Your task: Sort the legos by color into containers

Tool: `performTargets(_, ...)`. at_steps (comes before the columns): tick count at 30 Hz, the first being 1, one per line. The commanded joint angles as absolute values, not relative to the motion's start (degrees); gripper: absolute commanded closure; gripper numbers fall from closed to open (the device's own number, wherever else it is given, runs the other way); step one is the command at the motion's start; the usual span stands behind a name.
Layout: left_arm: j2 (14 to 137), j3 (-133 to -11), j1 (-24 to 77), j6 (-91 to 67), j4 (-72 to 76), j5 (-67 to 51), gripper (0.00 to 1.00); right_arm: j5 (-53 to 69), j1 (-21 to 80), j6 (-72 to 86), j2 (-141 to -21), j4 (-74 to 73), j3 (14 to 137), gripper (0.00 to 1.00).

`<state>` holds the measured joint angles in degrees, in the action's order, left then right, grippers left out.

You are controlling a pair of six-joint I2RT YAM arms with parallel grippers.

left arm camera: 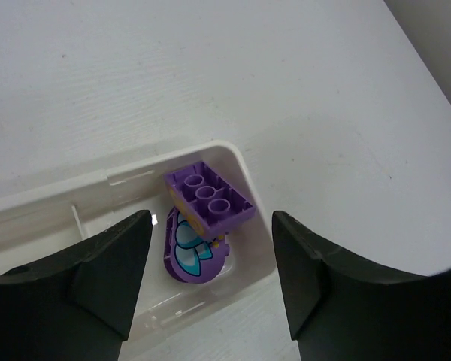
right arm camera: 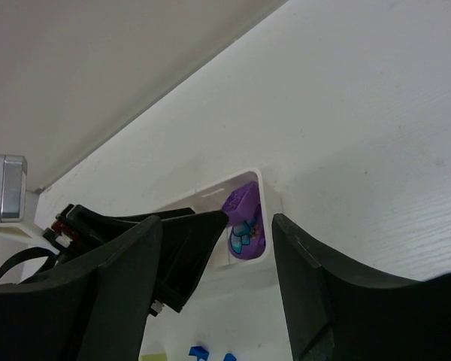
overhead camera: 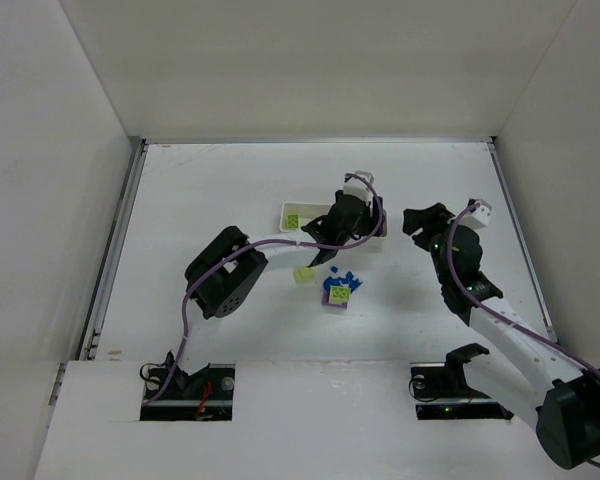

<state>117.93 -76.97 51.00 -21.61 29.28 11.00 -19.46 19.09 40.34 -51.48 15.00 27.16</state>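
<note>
The white tray (overhead camera: 286,212) lies at mid table, with a lime-green brick (overhead camera: 293,219) in its left compartment. My left gripper (overhead camera: 332,232) hangs open over the tray's right end. In the left wrist view it (left arm camera: 210,259) straddles the end compartment (left arm camera: 244,169), where a purple studded brick (left arm camera: 209,197) rests on a rounded purple piece with teal marks (left arm camera: 194,256). Loose on the table are a lime-green brick (overhead camera: 304,274), several blue bricks (overhead camera: 344,279) and a purple brick topped with lime-green (overhead camera: 337,294). My right gripper (overhead camera: 420,222) is open and empty, right of the tray; its view shows the purple bricks (right arm camera: 244,218).
White walls enclose the table on three sides. A metal rail (overhead camera: 115,240) runs along the left edge. The left arm's purple cable (overhead camera: 270,244) trails over the table toward the tray. One of the right gripper's fingers fills the lower left of the right wrist view.
</note>
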Motion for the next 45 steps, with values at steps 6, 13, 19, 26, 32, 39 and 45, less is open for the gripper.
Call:
performTargets(6, 108.5, -72.4, 48.7, -22.7, 31.5, 13.3, 0.4, -18.7, 19.4, 39.4, -52.2, 17.9, 27.7, 0.41)
performTargets(13, 89.9, -52.8, 47.4, -27.8, 32.4, 13.6, 0.52, -19.2, 25.7, 35.4, -57.3, 16.8, 31.3, 0.73)
performTargets(19, 71.1, -37.0, 50.0, -28.5, 31.6, 12.6, 0.65, -22.2, 39.1, 31.6, -58.5, 8.2, 32.8, 0.63)
performTargets(26, 60.4, -28.6, 50.4, -31.6, 27.9, 12.5, 0.68, -29.4, 57.2, 33.8, -62.6, -3.2, 34.3, 0.21)
performTargets(32, 53.4, -24.2, 49.5, -33.5, 25.8, 10.5, 0.66, -26.6, 61.4, 28.8, -65.1, -6.1, 36.1, 0.12)
performTargets(39, 45.0, -20.5, 47.1, -34.1, 21.8, 8.9, 0.64, -23.0, 61.3, 19.8, -64.1, -14.6, 41.1, 0.07)
performTargets(45, 41.4, -18.8, 43.9, -34.4, 20.2, 6.5, 0.63, -18.9, 61.5, 12.3, -68.3, -17.9, 45.1, 0.05)
